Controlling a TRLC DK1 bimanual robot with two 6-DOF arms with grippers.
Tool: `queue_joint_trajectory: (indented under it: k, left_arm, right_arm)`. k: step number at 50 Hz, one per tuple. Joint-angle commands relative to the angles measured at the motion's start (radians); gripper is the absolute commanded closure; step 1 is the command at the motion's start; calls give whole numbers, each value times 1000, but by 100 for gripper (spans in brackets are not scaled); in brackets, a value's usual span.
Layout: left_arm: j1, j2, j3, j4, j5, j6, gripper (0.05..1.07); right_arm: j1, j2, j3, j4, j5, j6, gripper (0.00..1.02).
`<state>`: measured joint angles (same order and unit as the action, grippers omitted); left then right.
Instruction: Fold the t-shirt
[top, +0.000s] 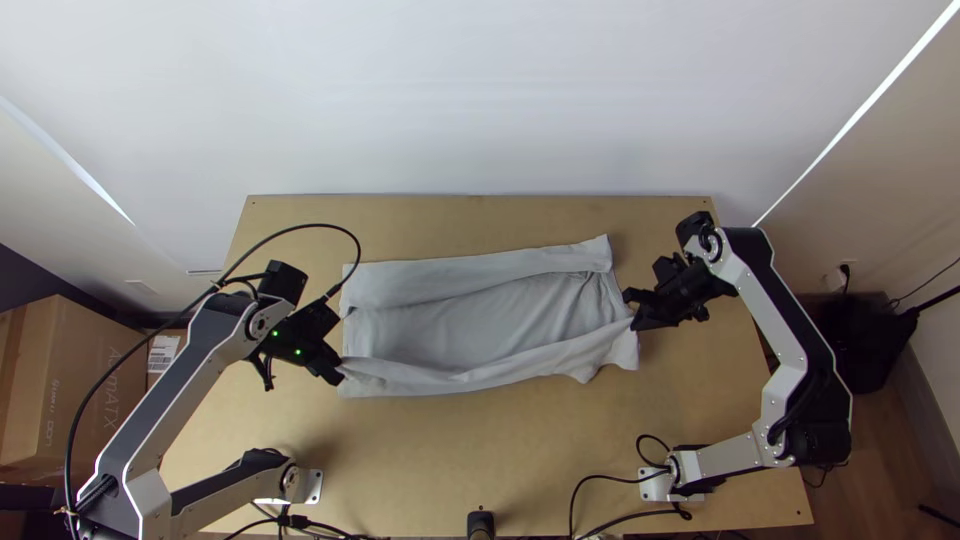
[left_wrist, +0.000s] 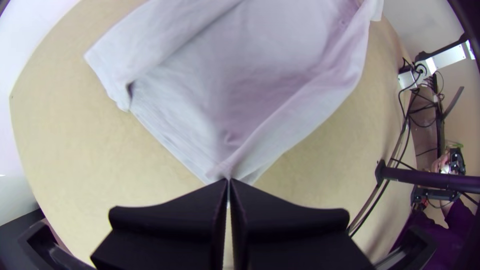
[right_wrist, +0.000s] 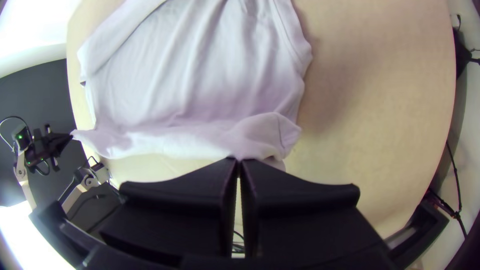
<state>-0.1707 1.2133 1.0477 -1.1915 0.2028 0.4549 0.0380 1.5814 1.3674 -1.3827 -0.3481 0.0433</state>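
Table: light wood, the arms' bases at its near corners. Shirt: pale, lying across the middle of the table, its far side turned inward in a long band (somewhat creased), its near side drawn into a second band between the two grippers. Left gripper: clenched on the shirt's near corner at the left end, fingertips together in its wrist view. Right gripper: likewise closed, pinching the shirt's edge at the right end, beside a loose bunched flap.
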Motion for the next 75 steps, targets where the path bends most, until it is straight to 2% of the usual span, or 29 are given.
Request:
queue_joint_trajectory:
  k: [1,23,39,56,75]
  left_arm:
    - [39,35,44,13,14,41,105]
    - [155,301,278,138,20,41,105]
    - [200,537,514,156,37,31,105]
    - [221,689,630,158,41,34,105]
    - [223,736,580,237,63,-19,105]
  right_arm:
    - [-6,55,88,-10,6,-13,100]
    - [34,272,383,-12,4,12,100]
    - [40,466,598,-12,4,38,100]
    - [39,716,877,-7,-3,118,100]
    - [39,859,871,103,-3,158,100]
